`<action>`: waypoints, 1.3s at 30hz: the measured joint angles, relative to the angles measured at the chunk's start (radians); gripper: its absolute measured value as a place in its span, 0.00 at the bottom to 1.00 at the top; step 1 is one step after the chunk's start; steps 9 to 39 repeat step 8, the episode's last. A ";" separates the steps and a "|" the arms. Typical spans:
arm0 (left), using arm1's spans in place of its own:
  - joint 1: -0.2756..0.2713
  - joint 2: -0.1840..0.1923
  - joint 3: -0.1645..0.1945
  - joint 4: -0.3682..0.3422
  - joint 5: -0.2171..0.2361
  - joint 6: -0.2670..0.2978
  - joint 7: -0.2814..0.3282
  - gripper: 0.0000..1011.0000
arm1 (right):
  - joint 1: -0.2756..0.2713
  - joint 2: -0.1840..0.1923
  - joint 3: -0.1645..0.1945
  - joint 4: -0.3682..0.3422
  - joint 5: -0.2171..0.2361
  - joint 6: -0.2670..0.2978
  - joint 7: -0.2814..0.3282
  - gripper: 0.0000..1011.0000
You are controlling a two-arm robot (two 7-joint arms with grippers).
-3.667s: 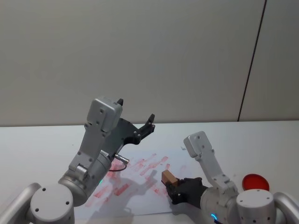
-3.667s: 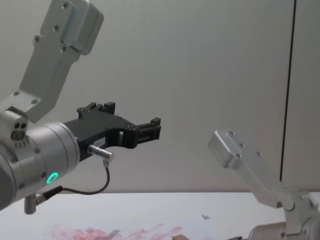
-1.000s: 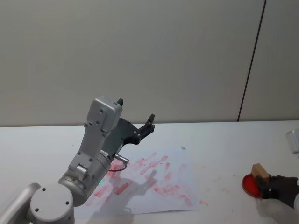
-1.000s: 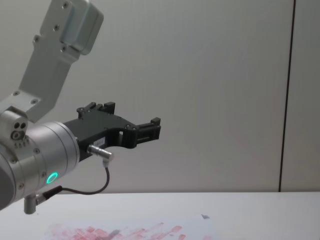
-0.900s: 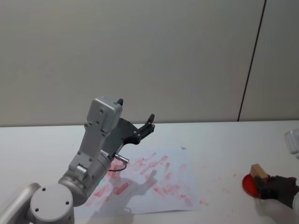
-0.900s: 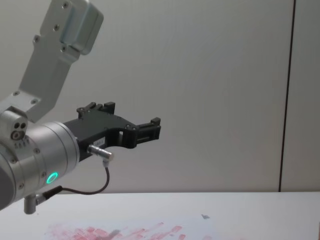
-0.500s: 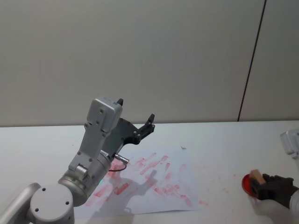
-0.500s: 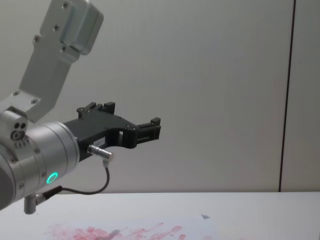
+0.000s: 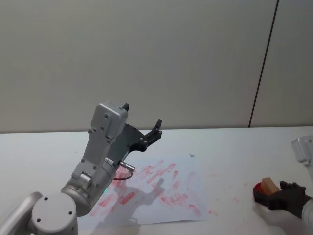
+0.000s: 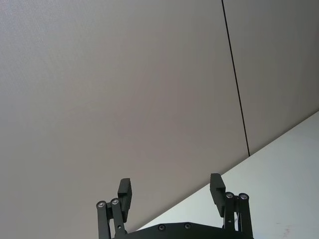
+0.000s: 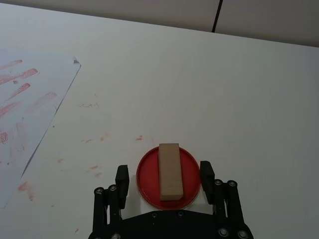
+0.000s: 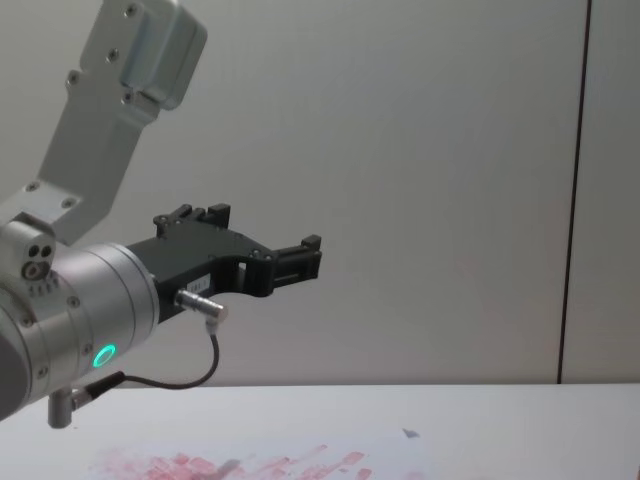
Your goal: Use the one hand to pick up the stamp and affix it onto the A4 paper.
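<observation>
The stamp (image 11: 169, 171), a tan wooden block, lies on a round red ink pad (image 11: 145, 175) at the table's right. My right gripper (image 11: 164, 172) is open around it, one finger on each side with gaps to the block. In the head view the stamp (image 9: 268, 185) rests on the ink pad (image 9: 259, 193), with the right gripper (image 9: 275, 195) low at the right edge. The A4 paper (image 9: 166, 191), white with many red-pink marks, lies at the table's middle; the A4 paper (image 11: 30, 94) is well apart from the pad. My left gripper (image 9: 142, 129) hangs open high above the paper's left part.
Small red ink specks (image 11: 92, 141) dot the white table (image 11: 209, 84) between paper and pad. The raised left arm (image 12: 90, 300) stands over the paper's left side. A grey wall runs behind the table.
The right gripper has lowered the stamp onto the red ink pad, let go of it and opened. The left arm has not moved.
</observation>
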 joint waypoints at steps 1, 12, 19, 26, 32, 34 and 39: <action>0.000 0.000 0.000 0.000 0.000 0.000 0.000 0.99 | 0.000 0.000 0.000 0.000 0.000 0.000 0.000 0.86; 0.000 0.000 0.000 0.000 0.000 0.000 0.000 0.99 | 0.001 -0.001 -0.001 0.002 -0.001 0.000 0.001 0.99; 0.000 0.000 0.000 0.000 0.000 0.000 0.000 0.99 | 0.001 -0.001 -0.001 0.002 -0.001 0.000 0.001 0.99; 0.000 0.000 0.000 0.000 0.000 0.000 0.000 0.99 | 0.001 -0.001 -0.001 0.002 -0.001 0.000 0.001 0.99; 0.000 0.000 0.000 0.000 0.000 0.000 0.000 0.99 | 0.001 -0.001 -0.001 0.002 -0.001 0.000 0.001 0.99; 0.000 0.000 0.000 0.000 0.000 0.000 0.000 0.99 | 0.001 -0.001 -0.001 0.002 -0.001 0.000 0.001 0.99; 0.000 0.000 0.000 0.000 0.000 0.000 0.000 0.99 | 0.001 -0.001 -0.001 0.002 -0.001 0.000 0.001 0.99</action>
